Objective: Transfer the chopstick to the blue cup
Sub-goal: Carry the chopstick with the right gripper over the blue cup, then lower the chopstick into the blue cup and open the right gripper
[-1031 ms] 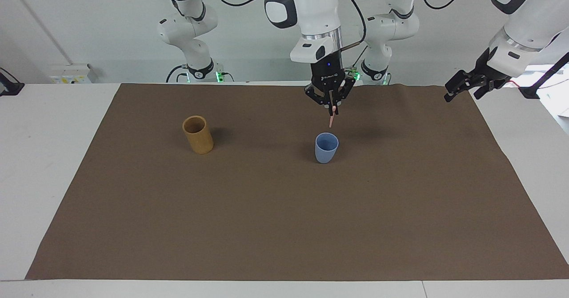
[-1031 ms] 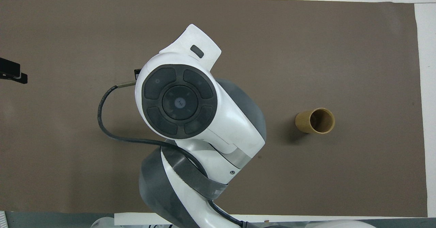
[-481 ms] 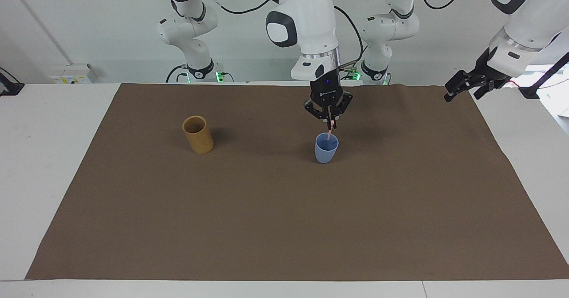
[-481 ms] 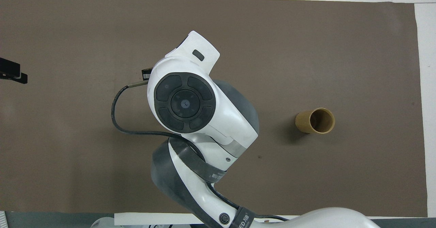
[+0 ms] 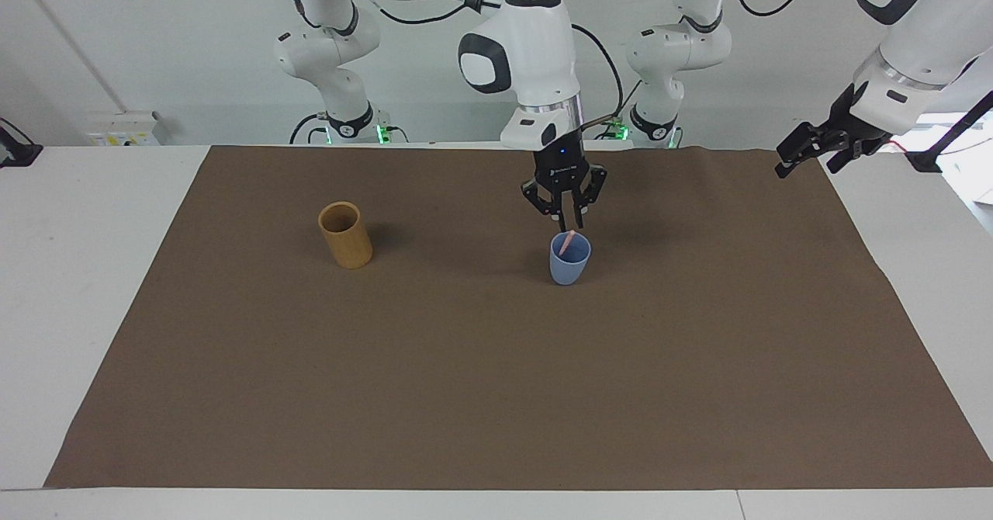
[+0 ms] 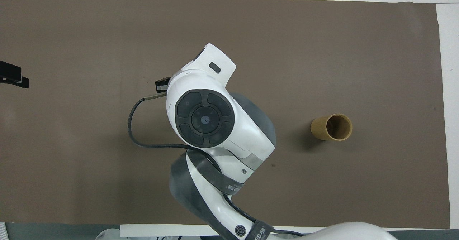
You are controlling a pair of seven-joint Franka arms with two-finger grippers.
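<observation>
The blue cup point(image 5: 570, 260) stands upright on the brown mat point(image 5: 496, 365), about midway between the arms' bases. The pale pink chopstick point(image 5: 568, 242) leans inside it, its top just above the rim. My right gripper point(image 5: 567, 221) hangs tilted just over the cup, open, with its fingers apart from the stick. In the overhead view the right arm point(image 6: 208, 118) hides the cup and the stick. My left gripper point(image 5: 803, 155) waits open in the air over the mat's edge at the left arm's end; it also shows in the overhead view point(image 6: 12, 76).
A tan-brown cylindrical holder point(image 5: 346, 234) stands upright on the mat toward the right arm's end, about level with the blue cup; it also shows in the overhead view point(image 6: 331, 127). White table point(image 5: 77, 272) borders the mat.
My right gripper came down over the blue cup with the chopstick, then let it go. The stick now rests in the cup. The left arm has not moved.
</observation>
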